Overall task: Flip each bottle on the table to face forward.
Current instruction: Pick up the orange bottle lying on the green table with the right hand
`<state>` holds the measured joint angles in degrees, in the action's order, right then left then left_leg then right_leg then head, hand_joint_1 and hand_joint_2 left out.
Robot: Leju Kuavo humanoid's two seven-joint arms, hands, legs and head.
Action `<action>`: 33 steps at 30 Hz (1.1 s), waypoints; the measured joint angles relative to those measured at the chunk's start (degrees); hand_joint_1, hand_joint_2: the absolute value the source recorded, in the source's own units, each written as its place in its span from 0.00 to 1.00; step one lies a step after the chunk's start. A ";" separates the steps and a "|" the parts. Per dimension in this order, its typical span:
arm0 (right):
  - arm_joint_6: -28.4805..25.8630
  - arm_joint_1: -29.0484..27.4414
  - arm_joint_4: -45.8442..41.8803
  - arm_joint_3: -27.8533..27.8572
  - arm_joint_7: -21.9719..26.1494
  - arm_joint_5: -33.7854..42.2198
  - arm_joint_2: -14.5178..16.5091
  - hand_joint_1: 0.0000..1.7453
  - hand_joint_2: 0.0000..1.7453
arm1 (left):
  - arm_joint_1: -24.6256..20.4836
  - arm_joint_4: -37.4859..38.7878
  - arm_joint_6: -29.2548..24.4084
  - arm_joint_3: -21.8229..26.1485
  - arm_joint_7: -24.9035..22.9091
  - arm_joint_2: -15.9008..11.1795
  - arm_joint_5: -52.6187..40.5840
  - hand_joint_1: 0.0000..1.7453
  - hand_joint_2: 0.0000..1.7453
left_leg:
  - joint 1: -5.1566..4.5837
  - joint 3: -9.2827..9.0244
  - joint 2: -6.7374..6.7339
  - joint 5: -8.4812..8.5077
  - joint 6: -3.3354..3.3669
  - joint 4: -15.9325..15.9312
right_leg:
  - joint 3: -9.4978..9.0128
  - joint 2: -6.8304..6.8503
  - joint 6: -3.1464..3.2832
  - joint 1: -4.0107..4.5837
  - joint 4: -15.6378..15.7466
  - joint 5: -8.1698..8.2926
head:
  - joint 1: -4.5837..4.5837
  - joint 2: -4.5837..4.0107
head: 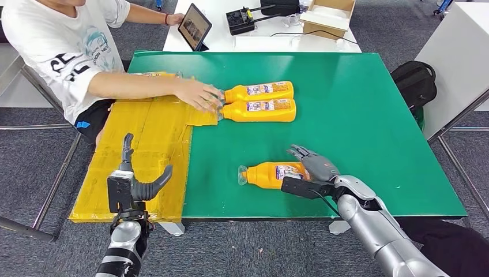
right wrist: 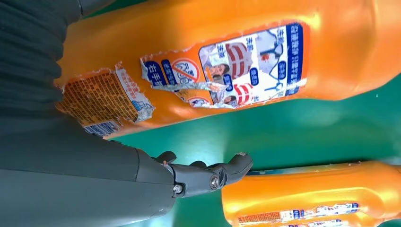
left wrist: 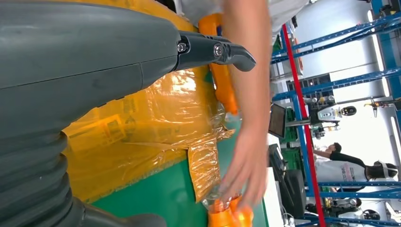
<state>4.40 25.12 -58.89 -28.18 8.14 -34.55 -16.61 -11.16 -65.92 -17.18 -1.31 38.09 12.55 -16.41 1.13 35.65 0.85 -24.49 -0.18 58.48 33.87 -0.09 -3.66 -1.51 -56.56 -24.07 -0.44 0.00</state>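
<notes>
Head view: four orange bottles lie on their sides on the green table (head: 369, 104). The near bottle (head: 271, 174) rests close to the front edge, clear cap pointing toward the robot's left. The right hand (head: 311, 170) is at its base end, fingers stretched out open past the far side of the bottle; whether they actually clamp it cannot be told from here. Two far bottles (head: 259, 101) lie touching side by side in the middle of the table, labels up, caps toward a seated person whose hand (head: 199, 94) rests on their cap ends. A yellow taped cardboard sheet (head: 144, 150) covers the table's left part. The left hand (head: 134, 183) hangs over that sheet, fingers apart, holding nothing.

Left wrist view: the grey thumb and dark fingers (left wrist: 222, 51) of the left hand stand spread above the yellow wrapping, and the person's forearm (left wrist: 248, 85) reaches to the orange bottles beyond.

Right wrist view: the near bottle's torn label fills the frame just beside the right hand, one dark fingertip (right wrist: 236, 165) curling free above the green surface, another orange bottle beyond.
</notes>
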 joint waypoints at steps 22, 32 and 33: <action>3.83 5.86 9.74 -4.31 -2.54 2.33 -0.85 1.00 1.00 | -0.84 3.77 0.43 -0.27 -0.23 0.02 0.30 0.00 1.00 | -0.01 -0.27 0.03 0.00 0.00 0.00 | -0.26 0.01 0.00 -0.01 0.03 0.00 | 0.00 0.00; -1.20 3.45 8.77 -2.42 0.12 6.40 -0.18 1.00 1.00 | -0.63 4.13 0.85 -0.37 -0.35 0.07 0.74 0.00 1.00 | 0.01 -0.34 0.02 0.00 0.00 0.00 | -0.37 0.01 0.00 0.01 0.03 0.00 | -0.02 0.00; -2.66 2.48 7.90 -1.60 1.16 6.95 0.30 1.00 1.00 | -0.54 4.13 0.96 -0.38 -0.35 0.10 0.83 0.00 1.00 | 0.01 -0.34 0.01 0.00 0.01 0.00 | -0.37 0.00 0.00 0.01 0.02 0.00 | -0.03 0.00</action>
<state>1.74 27.60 -50.99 -29.78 9.29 -27.60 -16.31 -11.70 -61.80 -16.22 -1.69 37.74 12.65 -15.58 1.13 35.31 0.87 -24.50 -0.18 58.48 33.50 -0.09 -3.66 -1.50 -56.53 -24.07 -0.47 0.00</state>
